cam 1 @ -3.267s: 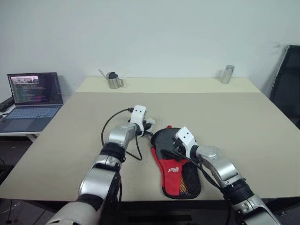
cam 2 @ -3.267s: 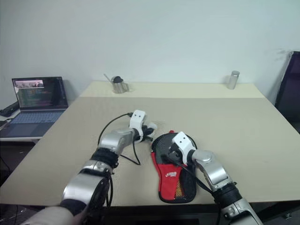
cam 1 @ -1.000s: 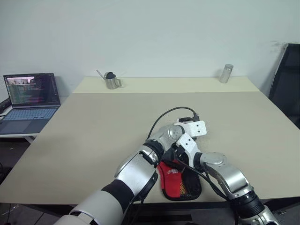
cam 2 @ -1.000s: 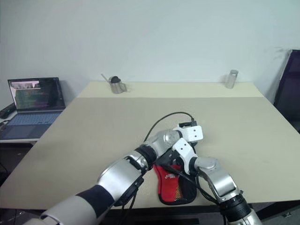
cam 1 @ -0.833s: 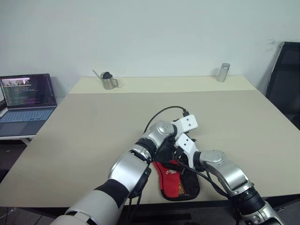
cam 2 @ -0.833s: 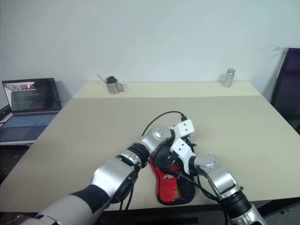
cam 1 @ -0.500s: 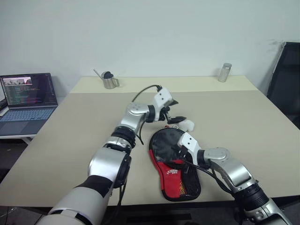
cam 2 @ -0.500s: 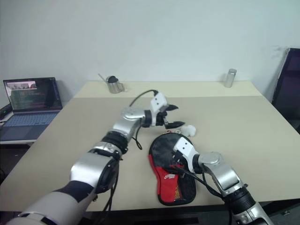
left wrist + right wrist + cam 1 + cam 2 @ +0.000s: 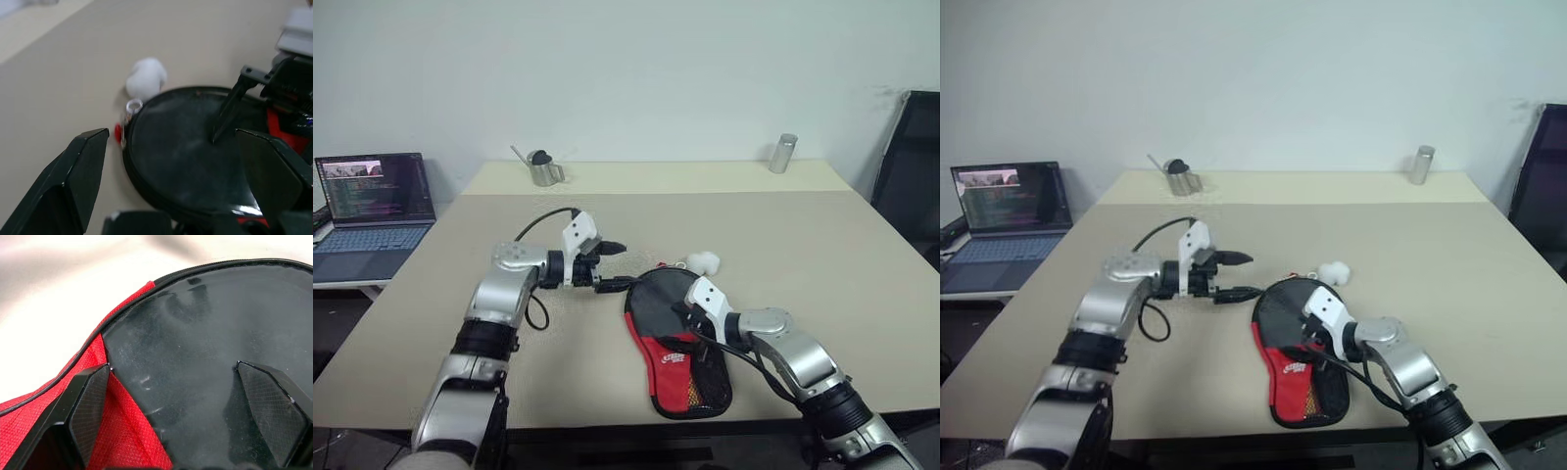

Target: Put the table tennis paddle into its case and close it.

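One second ago the left gripper [image 9: 610, 266] was over the case [image 9: 677, 343] beside the right gripper [image 9: 682, 318]; now it hangs wide open and empty left of it. On the table [image 9: 803, 245] stand a cup [image 9: 545, 172] and a can [image 9: 782, 154], with a laptop [image 9: 372, 201] at the left. With its jaws wide, the right gripper rests on the case's clear panel and holds nothing, and I cannot tell where the paddle is.

The case [image 9: 1301, 360] lies flat on the desk [image 9: 1449, 264], the right gripper [image 9: 1307, 328] resting on its clear round panel; the left gripper [image 9: 1232, 276] hovers just beside it, jaws spread wide
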